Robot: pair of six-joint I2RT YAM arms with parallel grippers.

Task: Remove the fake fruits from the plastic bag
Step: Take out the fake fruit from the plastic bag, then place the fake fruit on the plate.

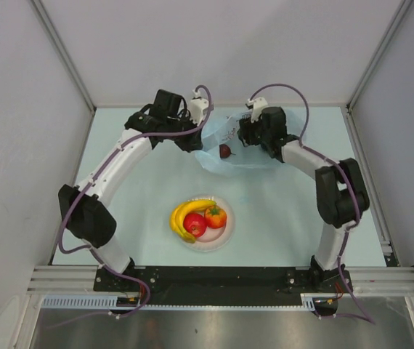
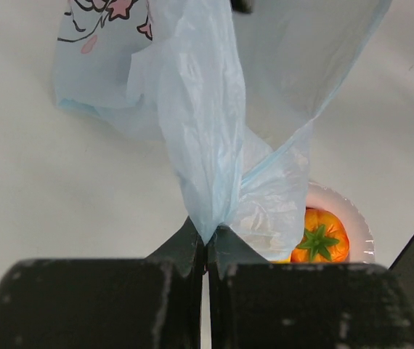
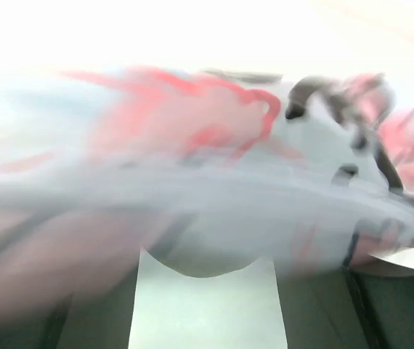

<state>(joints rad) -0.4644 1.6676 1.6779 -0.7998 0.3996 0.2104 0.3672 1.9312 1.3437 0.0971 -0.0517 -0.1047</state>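
Note:
The light-blue plastic bag [image 1: 240, 156] lies at the back of the table between my two grippers. A dark purple fruit [image 1: 224, 151] shows at its near-left part. My left gripper [image 1: 195, 142] is shut on a gathered edge of the bag [image 2: 200, 109], pinched at the tips [image 2: 207, 236]. My right gripper [image 1: 253, 138] is at the bag's right side; its jaws stand apart, with blurred bag film [image 3: 192, 182] draped over the tips [image 3: 207, 254]. The banana [image 1: 187, 211], red apple [image 1: 195, 225] and orange-red fruit [image 1: 216, 216] lie on the white plate [image 1: 225, 234]. No green fruit shows.
The plate stands in the middle of the table, nearer than the bag. In the left wrist view the orange-red fruit [image 2: 320, 236] and the plate rim [image 2: 356, 225] show behind the hanging bag. Grey walls and metal rails enclose the table on three sides.

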